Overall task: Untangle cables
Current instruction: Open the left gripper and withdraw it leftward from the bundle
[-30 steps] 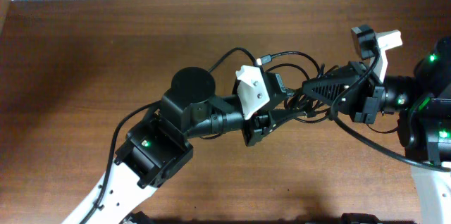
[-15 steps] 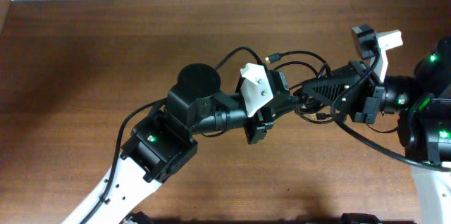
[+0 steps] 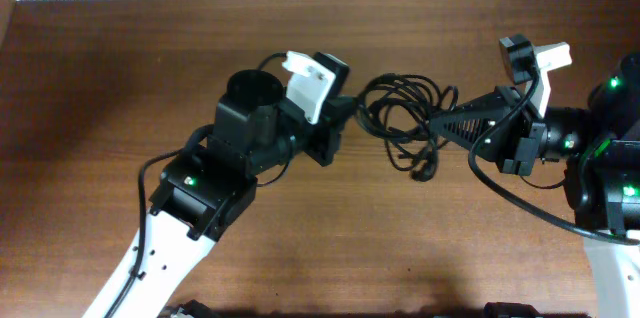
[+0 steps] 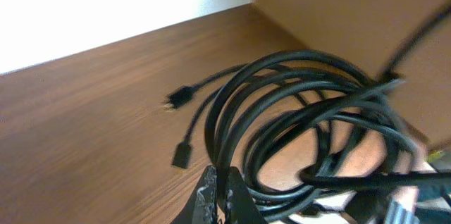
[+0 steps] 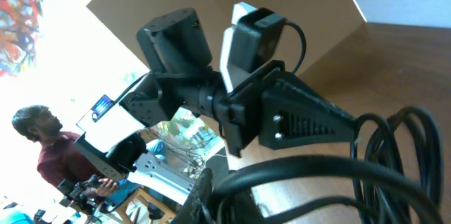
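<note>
left fingers (image 3: 350, 110) and right fingers (image 3: 452, 121) each clamped shut on the cables (image 3: 400, 121), the coil strung between them

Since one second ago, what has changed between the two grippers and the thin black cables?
The left gripper shut on the bundle of thin black cables and drew back leftward, toward the far edge of the wooden table, stretching the loops out. The right gripper stayed in place, shut on the same bundle.
</note>
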Tool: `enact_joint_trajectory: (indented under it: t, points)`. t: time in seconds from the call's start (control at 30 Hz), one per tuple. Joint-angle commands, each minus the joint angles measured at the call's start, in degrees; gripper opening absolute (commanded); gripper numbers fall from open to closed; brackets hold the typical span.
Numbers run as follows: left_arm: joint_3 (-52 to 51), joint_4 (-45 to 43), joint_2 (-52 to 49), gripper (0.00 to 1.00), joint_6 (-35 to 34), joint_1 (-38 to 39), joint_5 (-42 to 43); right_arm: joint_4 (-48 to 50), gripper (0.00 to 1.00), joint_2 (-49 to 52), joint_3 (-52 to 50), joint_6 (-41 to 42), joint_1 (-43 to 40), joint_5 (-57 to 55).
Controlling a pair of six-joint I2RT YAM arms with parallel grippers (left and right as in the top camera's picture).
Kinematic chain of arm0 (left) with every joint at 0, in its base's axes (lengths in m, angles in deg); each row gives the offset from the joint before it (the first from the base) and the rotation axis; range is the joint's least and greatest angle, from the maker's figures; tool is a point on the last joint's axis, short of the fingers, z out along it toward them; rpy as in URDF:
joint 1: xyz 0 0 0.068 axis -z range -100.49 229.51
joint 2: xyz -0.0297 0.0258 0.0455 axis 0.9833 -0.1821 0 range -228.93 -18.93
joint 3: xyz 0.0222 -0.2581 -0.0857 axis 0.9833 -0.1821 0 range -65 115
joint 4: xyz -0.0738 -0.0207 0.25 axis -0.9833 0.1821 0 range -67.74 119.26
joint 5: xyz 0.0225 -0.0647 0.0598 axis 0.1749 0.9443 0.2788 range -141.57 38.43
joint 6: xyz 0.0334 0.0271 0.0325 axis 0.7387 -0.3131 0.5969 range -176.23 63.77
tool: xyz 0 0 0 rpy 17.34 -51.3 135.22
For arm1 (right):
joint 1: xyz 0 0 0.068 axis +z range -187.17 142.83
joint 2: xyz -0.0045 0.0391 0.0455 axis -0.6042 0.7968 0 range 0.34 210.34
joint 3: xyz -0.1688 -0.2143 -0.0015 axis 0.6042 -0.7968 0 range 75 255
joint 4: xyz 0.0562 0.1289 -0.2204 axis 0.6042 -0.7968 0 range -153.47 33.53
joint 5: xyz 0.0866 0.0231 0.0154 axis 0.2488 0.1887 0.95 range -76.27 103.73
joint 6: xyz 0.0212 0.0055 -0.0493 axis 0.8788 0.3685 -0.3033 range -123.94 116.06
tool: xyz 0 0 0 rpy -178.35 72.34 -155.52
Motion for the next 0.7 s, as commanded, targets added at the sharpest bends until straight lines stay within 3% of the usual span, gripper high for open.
enact_joint_trajectory:
  t: [0.0,0.17,0.3,0.47,0.67]
  points:
    - [0.66,2.73,-0.31,0.00,-4.20,-2.58,-8.07,0.61,0.04,-2.01,0.39,-0.61,0.39,1.81]
    - [0.66,8.87,-0.31,0.00,-14.43,-3.96,-12.61,0.63,0.04,-2.01,0.39,-0.61,0.39,1.81]
    - [0.66,11.26,-0.31,0.00,-32.17,-3.93,-11.89,0.66,0.04,-2.01,0.39,-0.63,0.39,1.81]
    - [0.66,12.17,-0.31,0.00,-44.33,-4.00,-10.27,0.66,0.04,-2.01,0.39,-0.61,0.39,1.81]
    - [0.66,18.38,-0.31,0.00,-62.16,-6.49,-19.93,0.63,0.04,-2.01,0.39,-0.61,0.39,1.81]
